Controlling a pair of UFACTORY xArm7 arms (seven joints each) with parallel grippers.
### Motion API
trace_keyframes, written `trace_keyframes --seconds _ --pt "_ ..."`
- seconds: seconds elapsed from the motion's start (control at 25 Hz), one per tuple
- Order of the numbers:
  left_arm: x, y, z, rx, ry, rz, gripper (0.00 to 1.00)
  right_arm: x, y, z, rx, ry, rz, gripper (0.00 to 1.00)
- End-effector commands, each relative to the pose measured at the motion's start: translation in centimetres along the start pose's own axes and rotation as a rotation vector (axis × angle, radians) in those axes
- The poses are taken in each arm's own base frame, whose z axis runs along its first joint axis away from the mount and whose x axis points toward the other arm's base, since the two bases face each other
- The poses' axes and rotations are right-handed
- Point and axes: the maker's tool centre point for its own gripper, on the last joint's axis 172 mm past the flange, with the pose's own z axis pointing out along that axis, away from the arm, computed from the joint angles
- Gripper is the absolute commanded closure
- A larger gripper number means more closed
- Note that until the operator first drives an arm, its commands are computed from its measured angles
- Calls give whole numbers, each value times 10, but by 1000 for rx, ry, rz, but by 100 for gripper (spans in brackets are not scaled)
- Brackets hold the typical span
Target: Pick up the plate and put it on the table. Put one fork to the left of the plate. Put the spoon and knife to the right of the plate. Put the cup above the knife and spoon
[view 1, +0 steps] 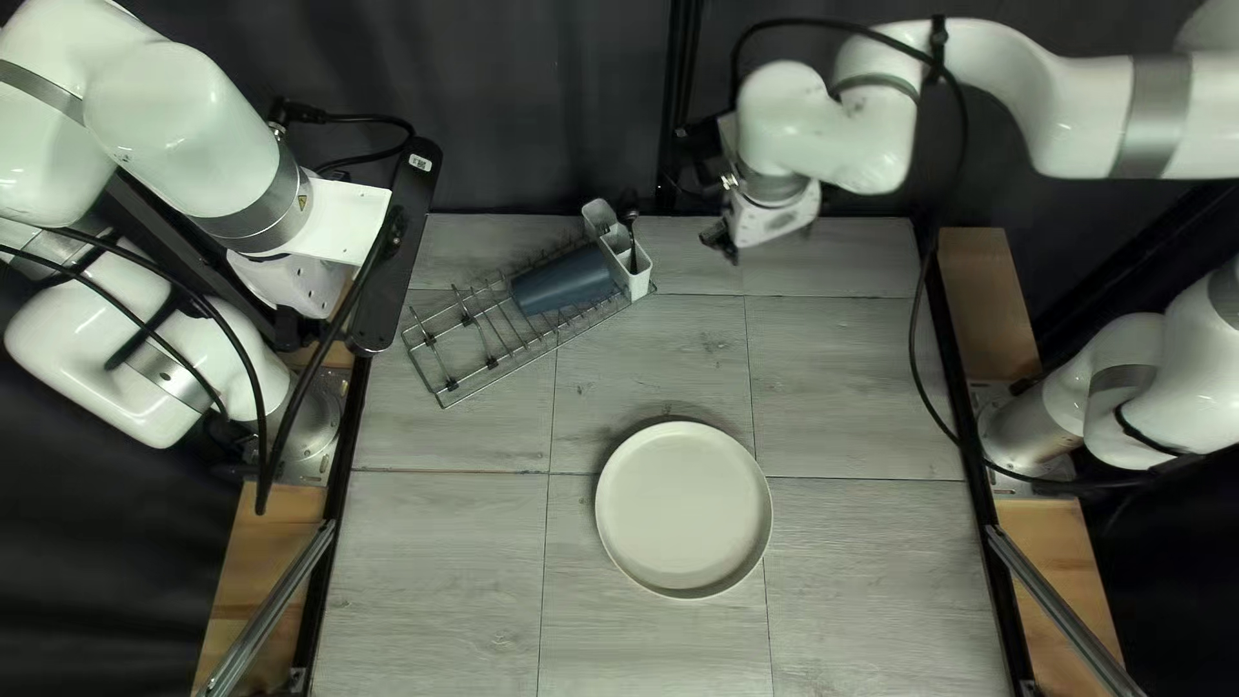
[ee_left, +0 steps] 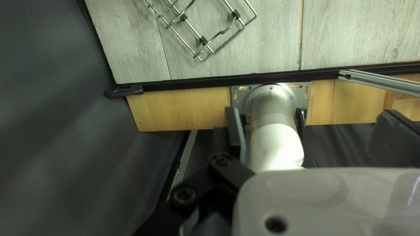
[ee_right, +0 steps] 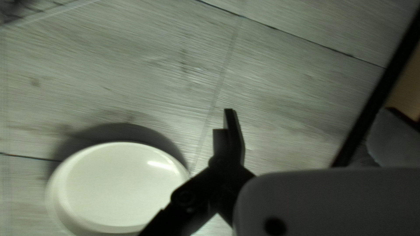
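Cutlery [view 1: 630, 209] could be toppled if the right gripper [ee_right: 309, 109], wide open beside it, is swung low; the left gripper [ee_left: 309, 110] is also wide.

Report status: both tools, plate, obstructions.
Left tool and right tool open, empty. Plate flat on table. Cup lying on rack. Nothing above plate.

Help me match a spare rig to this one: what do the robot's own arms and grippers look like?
The left arm and right arm are glossy white, with rounded segments and grey bands. Black cables loop along them. The left gripper and right gripper have black fingers on black, bolted links.
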Motion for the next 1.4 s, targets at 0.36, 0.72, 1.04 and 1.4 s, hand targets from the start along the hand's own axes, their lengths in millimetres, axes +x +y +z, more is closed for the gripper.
trace_keyframes --seconds 0.36,0.72,1.04,1.4 --pt "0 0 0 0 0 0 0 20 -87 13 100 45 -8 0" --pt "0 0 0 0 0 0 0 16 -123 28 144 159 -82 0" --pt "0 0 0 0 0 0 0 28 -136 30 120 219 -95 0" --pt "0 0 0 0 0 0 0 33 -133 29 94 270 -97 0"
